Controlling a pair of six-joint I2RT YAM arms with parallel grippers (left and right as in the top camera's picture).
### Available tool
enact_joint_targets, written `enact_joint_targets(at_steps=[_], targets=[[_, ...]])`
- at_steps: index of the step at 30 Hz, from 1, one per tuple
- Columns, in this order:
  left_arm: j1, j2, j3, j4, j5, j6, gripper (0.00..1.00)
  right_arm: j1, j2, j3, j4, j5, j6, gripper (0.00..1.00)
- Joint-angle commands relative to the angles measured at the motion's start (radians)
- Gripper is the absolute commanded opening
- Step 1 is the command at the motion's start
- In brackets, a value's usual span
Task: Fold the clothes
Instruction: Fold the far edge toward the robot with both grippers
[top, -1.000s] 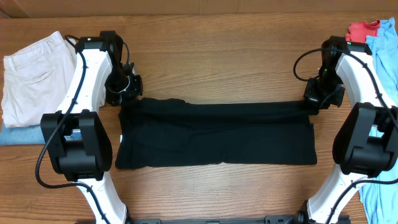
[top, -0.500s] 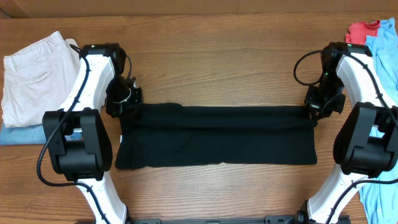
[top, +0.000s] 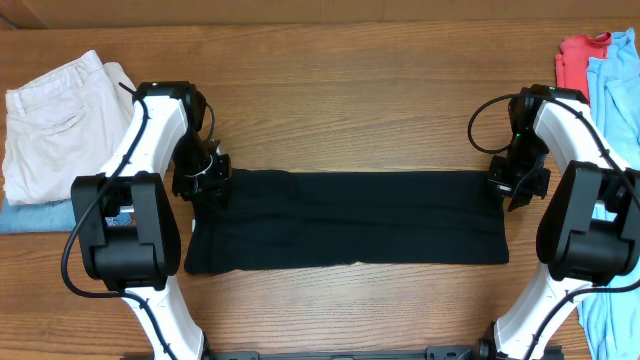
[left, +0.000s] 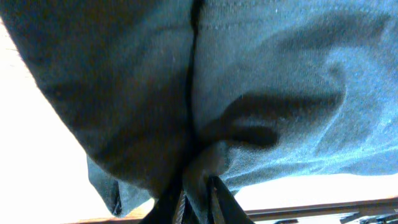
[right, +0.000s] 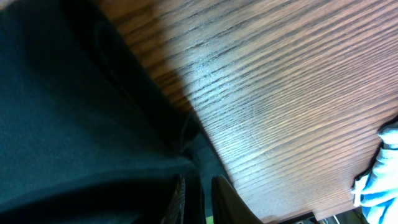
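The black shirt (top: 345, 218) lies as a long flat band across the table's middle. My left gripper (top: 205, 187) is starting to open at its far left corner, and the fabric (left: 205, 93) bunches between the fingers (left: 198, 194) in the left wrist view. My right gripper (top: 503, 188) is slightly open at the far right corner; the right wrist view shows the cloth (right: 74, 124) between the fingers (right: 198, 190) just above the wood. A small white tag shows at the shirt's left edge.
Cream-white trousers (top: 55, 115) lie at the far left over blue denim (top: 35, 216). A red garment (top: 580, 60) and a light blue one (top: 618, 85) lie at the far right, with more light blue cloth (top: 608, 320) at the front right corner.
Both grippers have drawn the shirt's far edge toward the front, over the lower layer. The band is now narrower and its top edge straighter.
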Motion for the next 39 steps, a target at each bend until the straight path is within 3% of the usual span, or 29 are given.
enact_joint_targets(at_steps=[1, 18, 24, 27, 29, 33, 37, 39], targets=[[-0.018, -0.034, -0.006, -0.014, -0.014, 0.004, 0.2, -0.006, -0.033, -0.003, 0.002, 0.017, 0.005, 0.19], [-0.031, -0.034, -0.091, -0.084, -0.098, 0.022, 0.19, -0.006, -0.033, -0.003, 0.005, 0.016, 0.005, 0.19], [-0.031, -0.034, -0.124, -0.101, -0.15, -0.02, 0.27, -0.006, -0.033, -0.003, 0.013, 0.013, 0.005, 0.2], [-0.031, -0.045, -0.122, -0.107, -0.184, -0.074, 0.11, -0.006, -0.033, -0.003, 0.018, 0.004, 0.005, 0.2], [-0.031, -0.086, -0.117, -0.075, -0.184, -0.071, 0.11, -0.006, -0.033, -0.003, 0.02, 0.0, 0.005, 0.2], [-0.029, -0.2, -0.073, -0.036, -0.154, -0.035, 0.2, -0.006, -0.033, -0.003, 0.012, -0.018, 0.005, 0.21], [-0.031, -0.306, -0.047, 0.035, -0.077, -0.011, 0.64, -0.005, -0.033, -0.003, 0.008, -0.018, 0.005, 0.24], [-0.031, -0.327, -0.047, 0.074, -0.026, 0.023, 0.7, -0.005, -0.033, -0.003, 0.006, -0.018, 0.004, 0.24]])
